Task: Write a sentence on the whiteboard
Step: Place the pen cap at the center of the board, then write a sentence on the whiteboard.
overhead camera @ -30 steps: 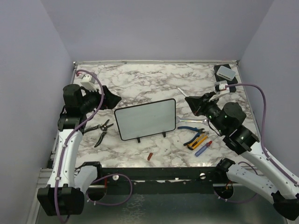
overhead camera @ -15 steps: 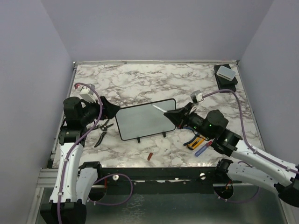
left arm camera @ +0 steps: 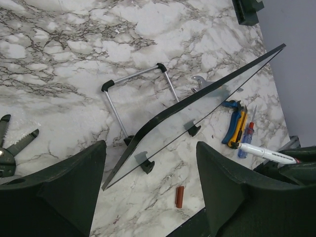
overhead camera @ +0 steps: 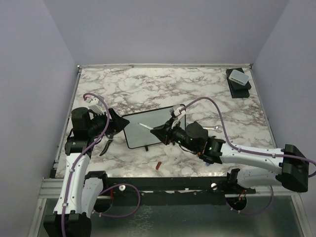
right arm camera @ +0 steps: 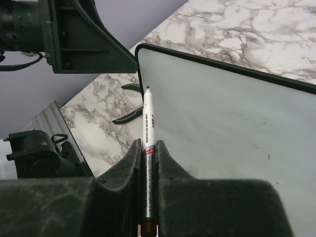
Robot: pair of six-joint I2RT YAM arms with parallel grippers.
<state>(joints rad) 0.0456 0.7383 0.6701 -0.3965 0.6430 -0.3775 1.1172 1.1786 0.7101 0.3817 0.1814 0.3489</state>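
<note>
**A:** What sort of room is it?

**B:** Bare lavender walls (overhead camera: 163, 29) close in on three sides of the bench (overhead camera: 163, 81). The bench top is white marble pattern run through with grey veins.

**A:** Where is the whiteboard?

**B:** The whiteboard (overhead camera: 148, 117) stands left of the middle, toward the near edge. It leans back on two black feet (left arm camera: 192, 130), with a wire stand (left arm camera: 138, 81) behind it. Its face is a plain pale sheet.

**A:** And the right gripper?

**B:** The right gripper (right arm camera: 148, 148) is clamped tight on a white marker (right arm camera: 147, 116). The dark tip points at the board's upper left corner. I cannot tell whether it touches.

**A:** The left?

**B:** The left gripper (left arm camera: 149, 144) is spread wide with nothing in it, at the board's left edge. Contact with the frame is unclear.

**A:** Anything else lying about?

**B:** Black-handled pliers (overhead camera: 104, 145) lie left of the board and a small red cylinder (overhead camera: 158, 165) in front. To the right are blue pliers (left arm camera: 228, 138), a yellow utility knife (left arm camera: 240, 123) and a screwdriver (left arm camera: 248, 132). A grey box (overhead camera: 238, 75) sits in the far right corner.
</note>
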